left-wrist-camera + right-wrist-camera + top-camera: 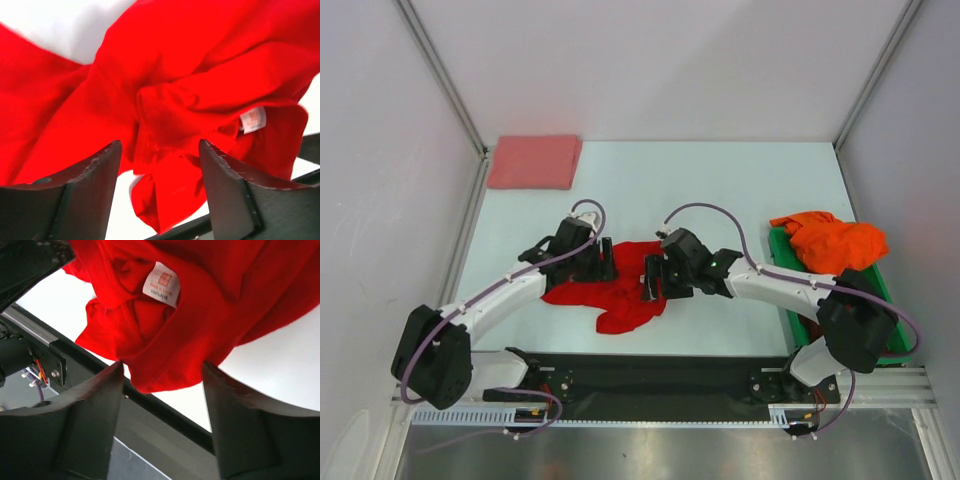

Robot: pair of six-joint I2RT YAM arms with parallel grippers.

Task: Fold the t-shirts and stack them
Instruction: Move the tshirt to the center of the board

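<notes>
Red t-shirt [620, 290] bunches between parted jaws of left gripper [160, 145] and right gripper [162, 367]; grip unclear.

A bright red cloth t-shirt [620, 290] [190, 75] [210, 305] lies crumpled at the middle of the pale bench [740, 180], its white neck label [161, 285] showing. A salmon-pink t-shirt [534, 161] lies folded flat in the far left corner. An orange t-shirt [832, 241] sits bunched on the green plastic bin [781, 248] at right.

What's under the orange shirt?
A green plastic bin; the orange t-shirt is heaped on it. The bin's rim and some dark red cloth inside show; anything else inside is covered by the shirt and the right arm.
</notes>
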